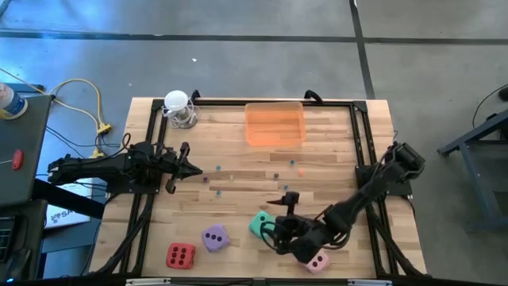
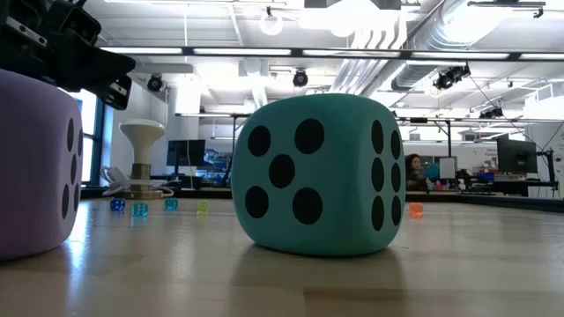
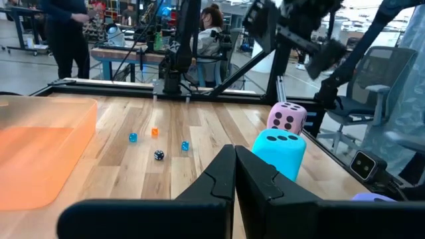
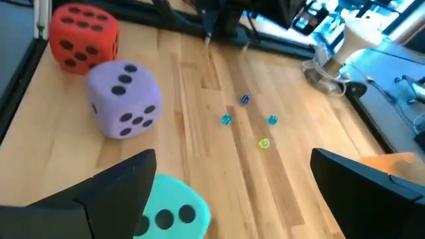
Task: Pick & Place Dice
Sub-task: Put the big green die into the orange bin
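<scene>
Teal-green die (image 4: 169,211) sits just under your right gripper (image 1: 279,230), whose fingers are spread wide and hold nothing.

Soft foam is what this cube looks like, so expect it to be light, squashy and not slippery; take it across two opposite flat faces near the middle, not on the rounded corners. The purple die (image 4: 123,99) and red die (image 4: 84,35) lie beyond your fingers, the pink die (image 1: 317,260) beside the arm. The left gripper (image 3: 234,174) waits with fingers pressed together, well apart.
</scene>
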